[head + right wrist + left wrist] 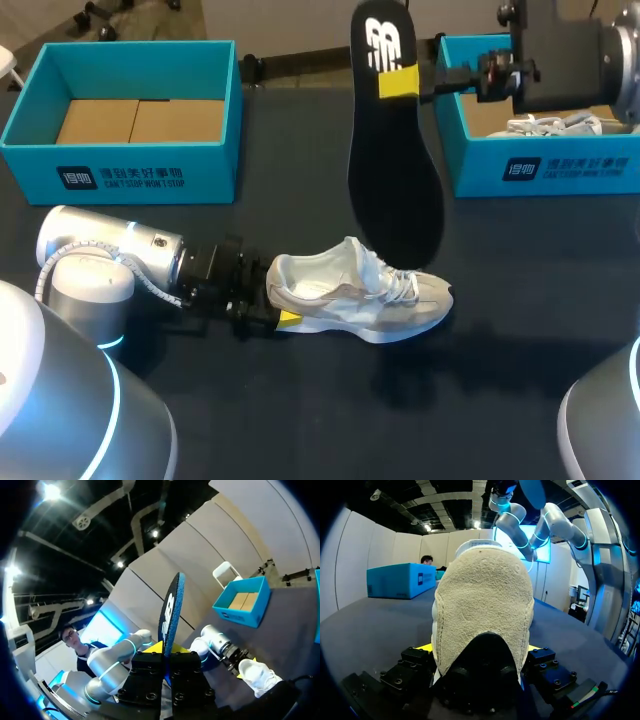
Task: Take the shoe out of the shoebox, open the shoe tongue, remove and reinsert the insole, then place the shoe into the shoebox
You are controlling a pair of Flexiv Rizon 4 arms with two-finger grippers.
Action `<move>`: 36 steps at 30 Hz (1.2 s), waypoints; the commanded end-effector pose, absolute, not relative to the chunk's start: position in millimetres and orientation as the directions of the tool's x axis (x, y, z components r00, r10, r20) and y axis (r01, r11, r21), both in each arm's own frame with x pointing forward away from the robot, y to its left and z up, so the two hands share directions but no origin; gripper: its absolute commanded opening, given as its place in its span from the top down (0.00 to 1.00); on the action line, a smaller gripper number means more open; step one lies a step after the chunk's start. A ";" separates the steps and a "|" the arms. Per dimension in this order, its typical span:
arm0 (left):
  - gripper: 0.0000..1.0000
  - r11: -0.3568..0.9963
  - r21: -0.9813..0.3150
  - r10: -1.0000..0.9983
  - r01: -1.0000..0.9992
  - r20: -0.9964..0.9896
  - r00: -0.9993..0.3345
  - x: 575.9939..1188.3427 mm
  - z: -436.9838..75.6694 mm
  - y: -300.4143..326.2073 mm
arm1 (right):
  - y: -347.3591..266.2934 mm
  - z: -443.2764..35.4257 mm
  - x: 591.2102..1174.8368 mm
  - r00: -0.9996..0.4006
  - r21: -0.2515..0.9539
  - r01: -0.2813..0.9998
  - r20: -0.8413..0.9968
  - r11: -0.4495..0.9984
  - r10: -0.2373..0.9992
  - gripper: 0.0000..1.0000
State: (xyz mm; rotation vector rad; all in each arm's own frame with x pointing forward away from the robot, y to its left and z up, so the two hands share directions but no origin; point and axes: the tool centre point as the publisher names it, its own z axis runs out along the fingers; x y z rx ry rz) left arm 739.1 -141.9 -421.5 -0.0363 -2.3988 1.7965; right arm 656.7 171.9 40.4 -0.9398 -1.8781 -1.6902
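Note:
A white and beige sneaker (pixel 360 295) lies on its sole in the middle of the dark table, toe pointing right. My left gripper (pixel 277 308) holds its heel, one finger on each side. In the left wrist view the heel of the sneaker (pixel 482 610) fills the space between the fingers, and only slivers of the yellow fingertips (pixel 426 648) show. My right gripper (pixel 400 82) is shut on a black insole (pixel 395 170) with a white logo, which hangs upright in the air above the shoe. The right wrist view shows the insole (pixel 170 612) edge-on, and the sneaker (pixel 257 675) below.
A teal shoebox (pixel 120 165) with cardboard inside stands at the back left. A second teal shoebox (pixel 545 165) stands at the back right with something white in it, under my right arm.

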 end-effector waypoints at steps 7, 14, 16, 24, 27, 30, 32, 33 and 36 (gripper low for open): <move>1.00 0.286 -0.956 0.105 -0.067 0.100 -0.989 738.5 -422.6 -142.5 | 175.0 35.3 639.0 -0.665 0.675 0.738 0.722 0.016 0.190 1.00; 1.00 0.286 -0.956 0.105 -0.067 0.100 -0.989 738.5 -422.6 -142.5 | 177.7 36.5 633.1 -0.655 0.664 0.747 0.732 0.019 0.190 1.00; 1.00 0.286 -0.956 0.105 -0.067 0.100 -0.989 738.5 -422.6 -142.5 | 178.3 37.1 632.5 -0.653 0.662 0.749 0.734 0.019 0.187 1.00; 1.00 0.286 -0.956 0.105 -0.067 0.100 -0.989 738.5 -422.6 -142.5 | 185.5 42.2 629.7 -0.627 0.636 0.772 0.754 0.024 0.196 1.00; 1.00 0.286 -0.956 0.105 -0.067 0.100 -0.989 738.5 -422.6 -142.5 | 185.5 42.2 629.7 -0.627 0.636 0.772 0.754 0.024 0.196 1.00; 1.00 0.286 -0.956 0.105 -0.067 0.100 -0.989 738.5 -422.6 -142.5 | 185.5 42.2 629.7 -0.627 0.636 0.772 0.754 0.024 0.196 1.00; 1.00 0.286 -0.956 0.105 -0.067 0.100 -0.989 738.5 -422.6 -142.5 | 185.5 42.2 629.7 -0.627 0.636 0.772 0.754 0.024 0.196 1.00; 1.00 0.286 -0.956 0.105 -0.067 0.100 -0.989 738.5 -422.6 -142.5 | 185.5 42.2 629.7 -0.627 0.636 0.772 0.754 0.024 0.196 1.00; 1.00 0.286 -0.956 0.105 -0.067 0.100 -0.989 738.5 -422.6 -142.5 | 185.5 42.2 629.7 -0.627 0.636 0.772 0.754 0.024 0.196 1.00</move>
